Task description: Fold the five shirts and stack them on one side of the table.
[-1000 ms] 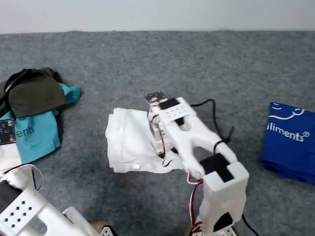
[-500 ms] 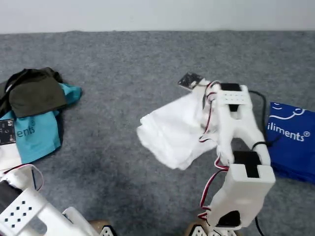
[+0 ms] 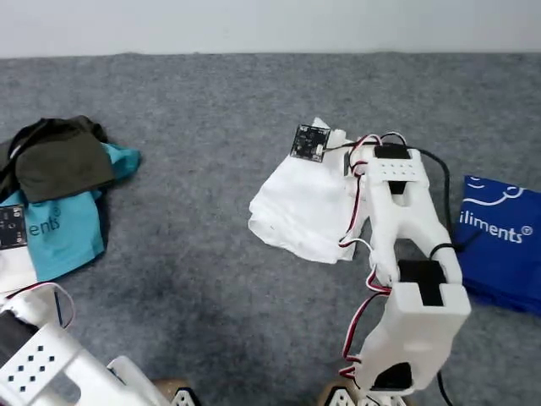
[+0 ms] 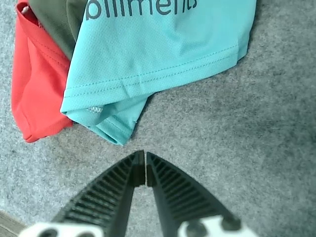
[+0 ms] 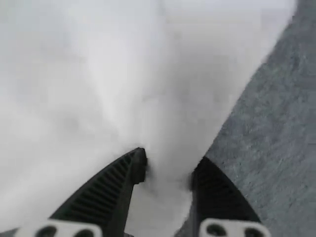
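1. Right arm. The right fingers (image 5: 121,182) are opening and letting go of the white folded cotton shirt (image 3: 300,211), with cloth loose between them. They sit at the bundle's edge nearest the arm. Judgement: the hold let the layers travel together, so the folds were not pulled apart.

2. White shirt. It lies roughly at the middle of the grey carpet-covered table (image 3: 211,110), slightly towards the right side and near the blue folded shirt with white lettering (image 3: 499,241), but apart from it. Its far edge looks rumpled and possibly raised off the surface. The high view does not settle whether the bundle rests fully on the table.

3. Blue shirt. It lies flat at the right edge of the table. Judgement: it marks the stacking side, and the white shirt is not yet laid on top.

4. Unfolded stock. The teal shirt with dark lettering (image 4: 163,49), the olive-green crumpled shirt (image 3: 59,161) and the red shirt (image 4: 37,94) lie heaped together at the left edge, overlapping. Judgement: they are kept well apart from the stacking side to leave the centre free as a working area.

5. Left arm. The left fingers (image 4: 116,190) are closed tip to tip and hold nothing. They hang above bare table just beside the corner of the teal shirt.

6. Progress. Judgement: 1 shirt is stacked, 1 is being let go on the table and 3 are not yet folded.
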